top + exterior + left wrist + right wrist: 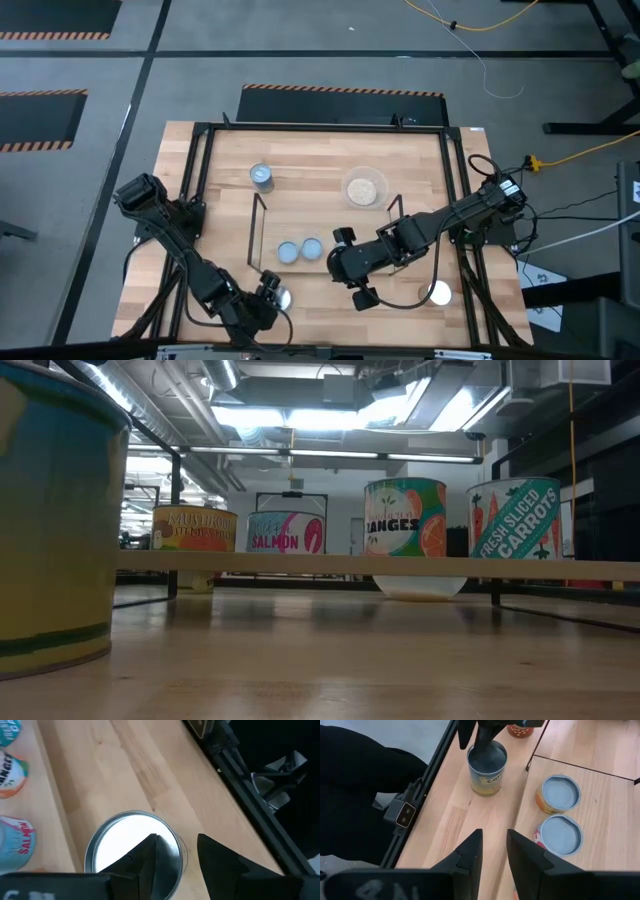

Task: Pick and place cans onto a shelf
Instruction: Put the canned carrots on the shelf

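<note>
A can with a silver top and a yellow label (486,770) stands upright on the table near its front edge, in front of the shelf's near left corner. My left gripper (176,840) is open above it. One finger (150,852) is over the can's top (125,840). The other finger stands outside the rim. Two cans (288,252) (312,248) stand side by side inside the shelf's near left corner. My right gripper (494,834) hovers right of them, slightly open, with nothing between its fingers. My left gripper comes at the can from above on a slant, with the rim (182,852) in the gap between its fingers. I cannot tell whether either finger touches the can. The can stands upright on the table.
Another can (262,177) stands at the far left, beyond the shelf. A clear round dish (364,187) sits at the far middle. A white-topped can (440,293) stands near the front right. The black frame (455,200) edges the table.
</note>
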Available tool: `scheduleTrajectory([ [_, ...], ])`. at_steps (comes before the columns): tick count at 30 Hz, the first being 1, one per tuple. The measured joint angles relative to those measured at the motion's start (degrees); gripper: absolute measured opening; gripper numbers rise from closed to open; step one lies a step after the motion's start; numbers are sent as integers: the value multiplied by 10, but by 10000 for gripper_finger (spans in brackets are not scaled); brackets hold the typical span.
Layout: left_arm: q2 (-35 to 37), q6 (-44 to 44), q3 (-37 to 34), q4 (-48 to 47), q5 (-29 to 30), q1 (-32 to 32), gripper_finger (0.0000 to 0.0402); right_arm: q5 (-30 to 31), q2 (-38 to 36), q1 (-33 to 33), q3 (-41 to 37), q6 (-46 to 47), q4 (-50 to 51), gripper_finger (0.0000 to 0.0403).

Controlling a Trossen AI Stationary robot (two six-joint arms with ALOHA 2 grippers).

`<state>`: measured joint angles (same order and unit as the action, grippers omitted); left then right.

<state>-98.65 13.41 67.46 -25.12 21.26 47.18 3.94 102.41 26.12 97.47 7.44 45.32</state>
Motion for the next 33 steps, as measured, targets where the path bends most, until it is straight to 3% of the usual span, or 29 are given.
scheduleTrajectory([
  [6,0,0,0,-14,13,0,118,0,0,0,0,0,0,92],
  [19,0,0,1,-18,23,0,6,0,0,1,0,8,0,92],
  [33,0,0,10,3,13,0,1,1,-31,23,0,15,39,92],
])
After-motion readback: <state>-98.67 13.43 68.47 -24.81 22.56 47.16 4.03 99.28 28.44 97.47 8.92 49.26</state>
